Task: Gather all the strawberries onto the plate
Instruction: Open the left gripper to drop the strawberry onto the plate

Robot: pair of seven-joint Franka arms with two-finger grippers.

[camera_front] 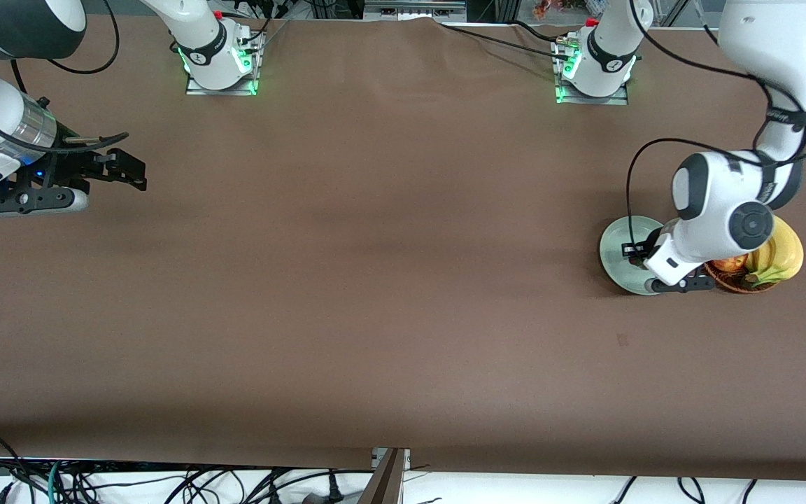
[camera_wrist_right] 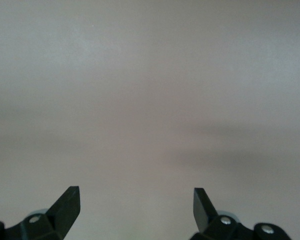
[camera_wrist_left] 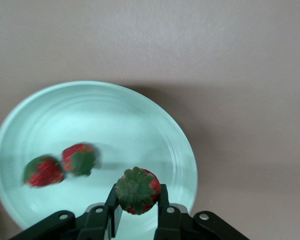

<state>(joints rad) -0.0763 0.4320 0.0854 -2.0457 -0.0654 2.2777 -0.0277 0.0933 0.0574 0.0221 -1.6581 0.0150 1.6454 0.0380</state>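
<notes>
The pale mint-green plate (camera_front: 616, 253) lies near the left arm's end of the table, beside the wicker basket. My left gripper (camera_wrist_left: 137, 197) hangs just over the plate (camera_wrist_left: 90, 115) and is shut on one strawberry (camera_wrist_left: 137, 190), green cap up. Two more strawberries (camera_wrist_left: 42, 171) (camera_wrist_left: 80, 159) lie in the plate, side by side. In the front view the left arm's hand hides the strawberries. My right gripper (camera_front: 130, 171) waits high over bare table at the right arm's end; its jaws (camera_wrist_right: 136, 200) stand wide open and empty.
A brown wicker basket (camera_front: 739, 278) with bananas (camera_front: 779, 257) and a red apple (camera_front: 730, 264) touches the plate's edge, toward the left arm's end. The brown table cloth (camera_front: 389, 266) covers the table.
</notes>
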